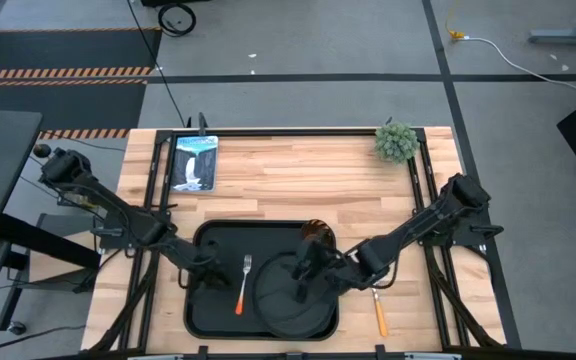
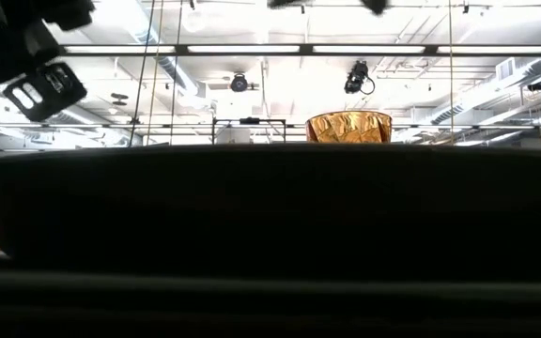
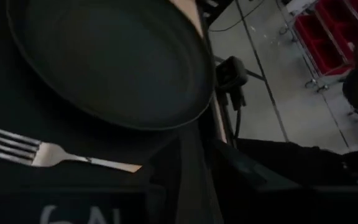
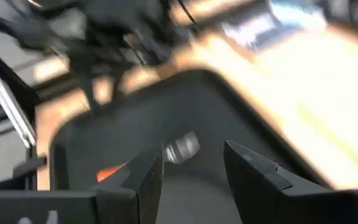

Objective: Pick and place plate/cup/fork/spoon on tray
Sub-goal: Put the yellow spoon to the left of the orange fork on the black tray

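Observation:
The black tray (image 1: 208, 310) lies at the table's near middle. On its right half rests the round black plate (image 1: 283, 305), which also fills the left wrist view (image 3: 104, 56). The fork (image 1: 243, 285) lies flat on the tray left of the plate, tines toward the far edge. The amber cup (image 1: 316, 232) stands upright at the tray's far right corner. The spoon (image 1: 380, 315) lies on the wood, right of the tray. My left gripper (image 1: 203, 268) hovers over the tray's left part. My right gripper (image 4: 194, 171) is open over the plate, with nothing between its fingers.
A small green plant (image 1: 396, 141) stands at the far right corner of the table. A blue picture card (image 1: 194, 162) lies at the far left. Black frame rails run along both sides of the table. Bare wood stretches across the far half.

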